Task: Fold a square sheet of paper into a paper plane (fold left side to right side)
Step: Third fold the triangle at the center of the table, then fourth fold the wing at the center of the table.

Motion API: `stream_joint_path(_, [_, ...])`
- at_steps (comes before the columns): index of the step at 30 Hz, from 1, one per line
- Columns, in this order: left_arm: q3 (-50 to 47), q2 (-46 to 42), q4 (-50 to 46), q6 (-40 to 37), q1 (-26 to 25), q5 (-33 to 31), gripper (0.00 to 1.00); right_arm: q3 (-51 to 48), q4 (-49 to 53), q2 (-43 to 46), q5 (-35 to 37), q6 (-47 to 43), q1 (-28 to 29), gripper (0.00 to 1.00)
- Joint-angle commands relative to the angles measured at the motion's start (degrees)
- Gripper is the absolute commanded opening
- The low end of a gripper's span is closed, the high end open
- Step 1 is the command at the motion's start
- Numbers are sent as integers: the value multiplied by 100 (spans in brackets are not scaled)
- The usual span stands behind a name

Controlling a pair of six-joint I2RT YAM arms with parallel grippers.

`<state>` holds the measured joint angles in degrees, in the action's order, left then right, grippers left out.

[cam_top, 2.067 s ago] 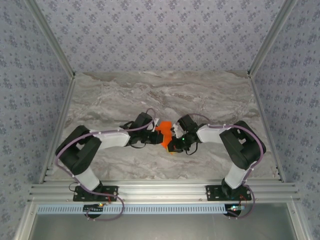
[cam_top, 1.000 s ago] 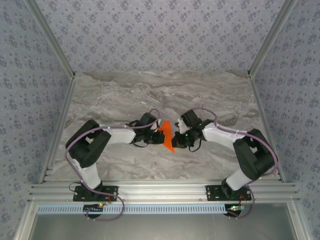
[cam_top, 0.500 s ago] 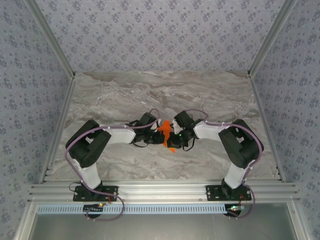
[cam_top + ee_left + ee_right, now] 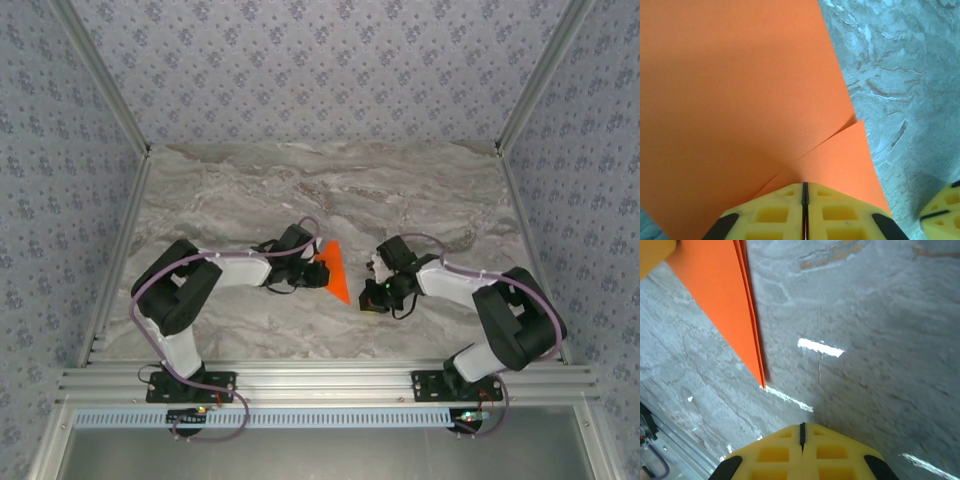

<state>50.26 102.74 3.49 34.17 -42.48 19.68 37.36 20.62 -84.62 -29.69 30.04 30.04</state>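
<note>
- The right gripper [image 4: 371, 300], jaws pressed together and empty, is over bare table [image 4: 250, 190], at about 4 o'clock from the sheet and apart from it.
- The folded orange sheet [image 4: 333, 268], a narrow triangle with stacked edges, sits mid-table, its tip toward 5 o'clock.
- The left gripper [image 4: 316, 272], jaws closed to a hairline, is at the edge of a folded flap, in from the sheet's outer edges; I cannot tell whether a layer is pinched.
- Risk: with one contact only, a pull from the left arm could swing the sheet or let its layers spring apart, skewing the next crease.
</note>
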Motion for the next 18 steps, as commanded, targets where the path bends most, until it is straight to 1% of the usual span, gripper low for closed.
stream_joint_path(1, [155,-386,-226,-30,53,-36,14,466,385,251,223,-566,-84,17])
stream_joint_path(3, [130,-649,-239,14,98,21,20,643,171,173,227,-811,-150,26])
stream_joint_path(5, [36,-947,-217,91,178,90,27,810,-187,-13,22,-1105,-224,36])
stream_joint_path(7, [-89,-1189,-232,173,264,101,34,988,-479,-230,-143,-1413,-230,43])
stream_joint_path(11, [-420,-1473,-296,482,521,150,44,1422,-681,-809,-365,-2000,-250,47])
stream_joint_path(15, [-679,-1544,-258,780,651,167,49,1662,-865,-1285,-828,-2243,-262,48])
stream_joint_path(18, [-781,-1529,-179,877,653,150,51,1738,-924,-1479,-1038,-2301,-261,44])
